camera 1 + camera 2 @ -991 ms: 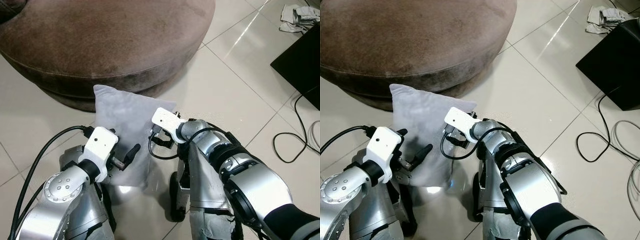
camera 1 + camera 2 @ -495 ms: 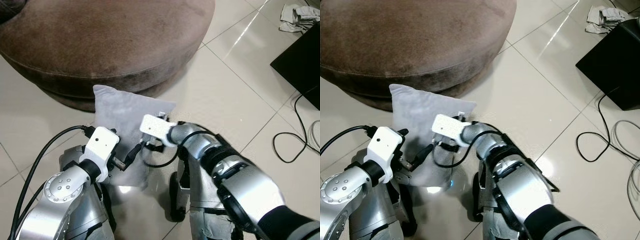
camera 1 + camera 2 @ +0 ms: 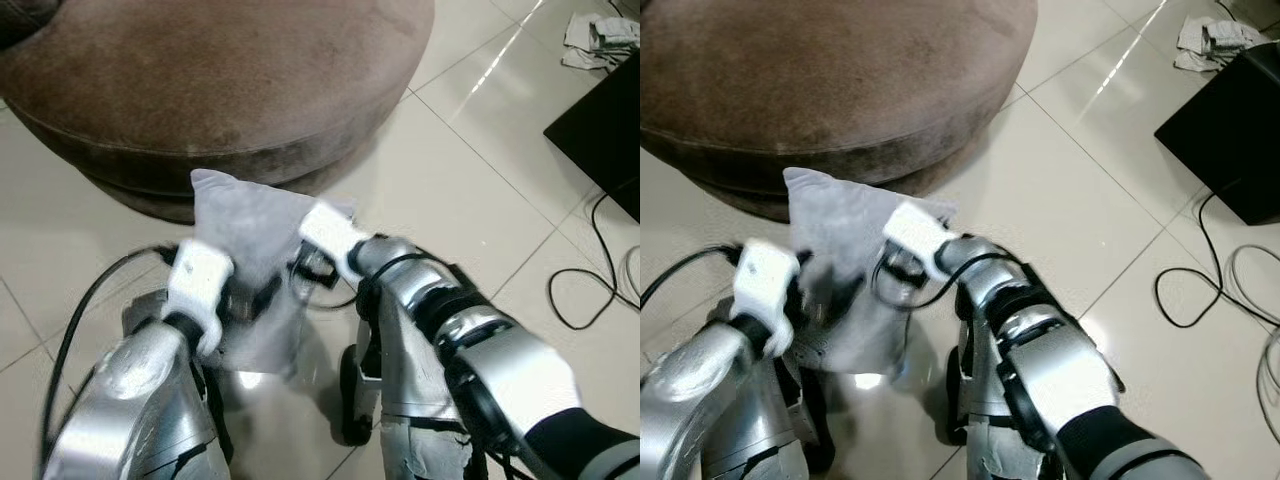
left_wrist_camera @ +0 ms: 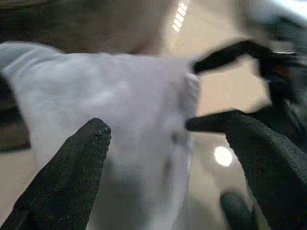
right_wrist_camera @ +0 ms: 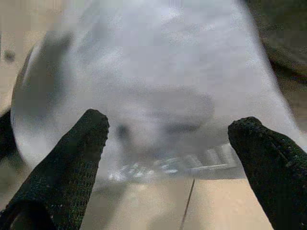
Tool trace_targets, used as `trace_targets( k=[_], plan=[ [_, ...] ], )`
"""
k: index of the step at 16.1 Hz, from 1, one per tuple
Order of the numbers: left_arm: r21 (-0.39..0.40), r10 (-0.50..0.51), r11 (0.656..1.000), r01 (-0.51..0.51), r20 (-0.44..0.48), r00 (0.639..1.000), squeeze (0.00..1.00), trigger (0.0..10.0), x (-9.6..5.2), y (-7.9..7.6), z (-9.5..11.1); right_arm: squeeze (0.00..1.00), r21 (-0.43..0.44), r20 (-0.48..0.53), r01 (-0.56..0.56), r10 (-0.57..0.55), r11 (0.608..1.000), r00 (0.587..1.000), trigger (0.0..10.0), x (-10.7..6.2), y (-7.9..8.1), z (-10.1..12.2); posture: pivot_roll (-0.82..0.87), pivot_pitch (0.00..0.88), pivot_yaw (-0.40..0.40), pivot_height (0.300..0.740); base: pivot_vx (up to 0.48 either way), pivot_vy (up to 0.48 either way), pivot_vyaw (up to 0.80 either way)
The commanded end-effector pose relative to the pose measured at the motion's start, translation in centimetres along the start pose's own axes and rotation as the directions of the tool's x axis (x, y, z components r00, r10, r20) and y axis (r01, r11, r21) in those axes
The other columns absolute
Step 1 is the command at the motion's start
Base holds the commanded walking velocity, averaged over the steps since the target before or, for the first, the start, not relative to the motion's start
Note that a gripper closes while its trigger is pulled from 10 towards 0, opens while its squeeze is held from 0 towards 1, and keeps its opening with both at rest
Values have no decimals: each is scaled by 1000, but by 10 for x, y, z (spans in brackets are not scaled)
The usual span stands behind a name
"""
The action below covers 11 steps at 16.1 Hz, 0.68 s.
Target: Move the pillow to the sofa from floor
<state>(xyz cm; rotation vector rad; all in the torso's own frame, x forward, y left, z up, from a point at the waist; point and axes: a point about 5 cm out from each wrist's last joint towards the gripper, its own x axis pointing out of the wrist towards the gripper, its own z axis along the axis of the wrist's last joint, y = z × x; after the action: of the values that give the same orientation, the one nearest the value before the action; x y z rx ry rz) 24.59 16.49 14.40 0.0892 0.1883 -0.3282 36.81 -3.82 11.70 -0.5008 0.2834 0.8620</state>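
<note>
Beside the brown sofa [image 3: 220, 80], both grippers (left [image 4: 144, 132], right [image 5: 168, 134]) flank the grey pillow [image 3: 250, 215] on the floor [image 3: 470, 190], fingers apart.

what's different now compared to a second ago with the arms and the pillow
Both grippers have barely moved around the grey pillow: the left gripper and right gripper still sit against it from either side, fingers open, not clamped. The pillow remains on the floor, leaning against the brown sofa. The black box and cables are unchanged.
</note>
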Motion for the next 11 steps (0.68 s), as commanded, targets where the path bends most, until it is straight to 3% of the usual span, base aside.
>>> trace_targets(
  k=[1,2,4,5,7,9,11],
  plan=[
    [-136,136,980,-145,-74,988,0,10000,2,15,-19,0,70,2,29,-29,997,1000,10000,-8,-11,-9,19,229,-140,455,0,0,0],
    [-187,195,960,-209,-91,977,0,10000,4,21,-24,0,74,5,38,-38,997,999,10000,-11,-14,-12,19,229,-140,455,0,0,0],
    [-266,356,868,-420,-257,899,0,10000,6,36,-68,0,181,46,128,-138,975,989,10000,-26,-32,-26,15,87,-90,455,0,0,0],
    [-278,370,844,-458,-315,874,0,10000,11,39,-86,0,216,52,161,-176,963,983,10000,-30,-35,-34,13,17,-60,455,0,0,0],
    [-262,348,862,-434,-315,883,0,10000,11,33,-89,0,261,64,189,-212,947,975,10000,-41,-38,-50,13,17,-60,455,0,0,0],
    [-273,368,842,-465,-339,866,0,10000,21,35,-93,0,327,65,225,-259,918,964,10000,-41,-35,-56,5,0,-15,455,0,0,0],
    [-311,331,854,-418,-294,896,0,10000,54,29,-80,0,459,74,342,-419,820,905,10000,-40,-20,-69,-55,0,72,455,0,0,0]
  ],
)
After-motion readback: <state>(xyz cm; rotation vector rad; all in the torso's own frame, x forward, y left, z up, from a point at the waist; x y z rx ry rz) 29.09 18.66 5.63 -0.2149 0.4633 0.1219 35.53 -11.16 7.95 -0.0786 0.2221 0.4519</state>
